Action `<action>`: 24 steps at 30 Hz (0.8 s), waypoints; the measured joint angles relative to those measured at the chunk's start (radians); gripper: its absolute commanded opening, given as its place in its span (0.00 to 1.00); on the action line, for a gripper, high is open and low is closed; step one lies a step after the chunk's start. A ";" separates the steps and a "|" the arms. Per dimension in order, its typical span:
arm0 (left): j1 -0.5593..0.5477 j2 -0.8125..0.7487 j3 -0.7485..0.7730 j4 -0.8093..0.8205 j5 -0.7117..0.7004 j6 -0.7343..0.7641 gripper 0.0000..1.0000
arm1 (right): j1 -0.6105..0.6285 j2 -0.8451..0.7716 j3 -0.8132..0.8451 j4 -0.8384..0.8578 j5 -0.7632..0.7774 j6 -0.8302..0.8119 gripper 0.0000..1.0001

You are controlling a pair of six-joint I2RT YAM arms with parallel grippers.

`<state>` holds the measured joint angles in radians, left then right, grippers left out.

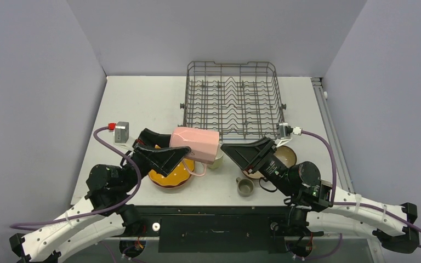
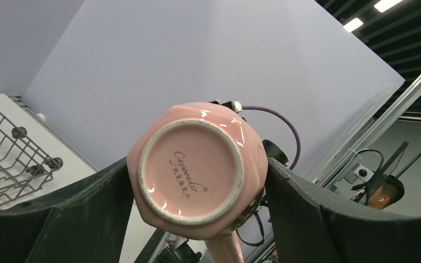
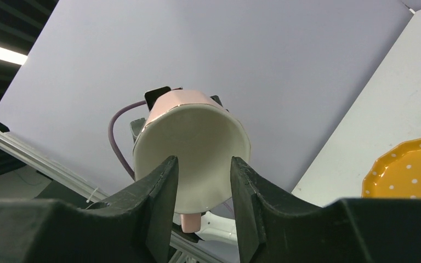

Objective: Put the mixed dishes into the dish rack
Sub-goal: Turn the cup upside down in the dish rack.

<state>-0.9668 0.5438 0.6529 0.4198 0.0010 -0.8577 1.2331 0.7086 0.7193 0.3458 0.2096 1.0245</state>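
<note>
top view: the glossy, faceted pink mug (image 1: pixel 195 143) lies sideways at frame centre, clamped by the left gripper (image 1: pixel 182 150), below the grey wire dish rack (image 1: pixel 231 64).

left wrist: the mug's rough unglazed foot ring circles a script brand, roughly "cayvonder". smaller characters beneath are unreadable.

right wrist: the right gripper (image 3: pixel 204 164) stands parted and empty before the mug's cream mouth.
</note>
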 measured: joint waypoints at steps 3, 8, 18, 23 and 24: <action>0.000 0.011 0.001 -0.011 -0.015 0.014 0.00 | 0.000 -0.019 0.000 -0.035 0.013 -0.012 0.36; 0.000 0.047 0.026 -0.053 -0.045 0.057 0.00 | 0.000 -0.056 0.000 -0.114 0.051 -0.035 0.36; 0.000 0.145 0.118 -0.165 -0.120 0.178 0.00 | 0.000 -0.201 0.000 -0.349 0.182 -0.103 0.36; 0.034 0.237 0.192 -0.228 -0.135 0.226 0.00 | 0.000 -0.258 0.021 -0.511 0.269 -0.144 0.36; 0.048 0.253 0.202 -0.235 -0.135 0.229 0.00 | 0.000 -0.262 0.032 -0.549 0.287 -0.153 0.36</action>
<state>-0.9188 0.7963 0.8547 0.1852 -0.1345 -0.6292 1.2331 0.4461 0.7509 -0.2031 0.4965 0.8711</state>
